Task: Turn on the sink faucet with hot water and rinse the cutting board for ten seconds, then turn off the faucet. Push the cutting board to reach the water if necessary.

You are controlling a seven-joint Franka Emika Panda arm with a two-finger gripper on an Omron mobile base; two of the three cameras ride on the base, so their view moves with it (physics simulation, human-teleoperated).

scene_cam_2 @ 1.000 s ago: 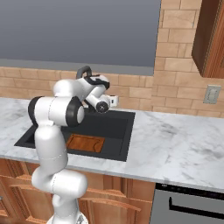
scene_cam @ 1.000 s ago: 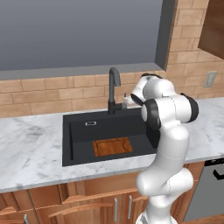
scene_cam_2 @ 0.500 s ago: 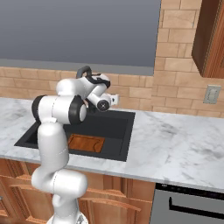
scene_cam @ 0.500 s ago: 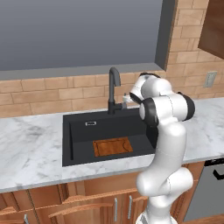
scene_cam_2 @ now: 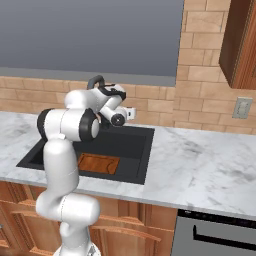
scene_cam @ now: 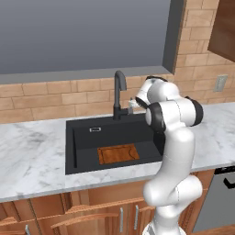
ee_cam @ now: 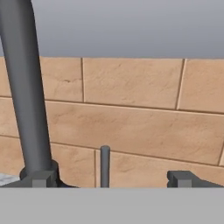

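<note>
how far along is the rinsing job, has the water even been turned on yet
Nothing looks done yet: no water runs from the faucet, and the cutting board lies dry on the sink floor. In hand: the open gripper is up at the faucet's base, its lever between the fingertips. Left: turn on hot water, rinse the board, pushing it under the spout if needed, then turn off.

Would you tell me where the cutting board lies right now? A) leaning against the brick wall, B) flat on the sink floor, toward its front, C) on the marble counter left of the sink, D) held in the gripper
B: the cutting board lies flat on the floor of the sink, near its front wall, with no water on it.
</note>
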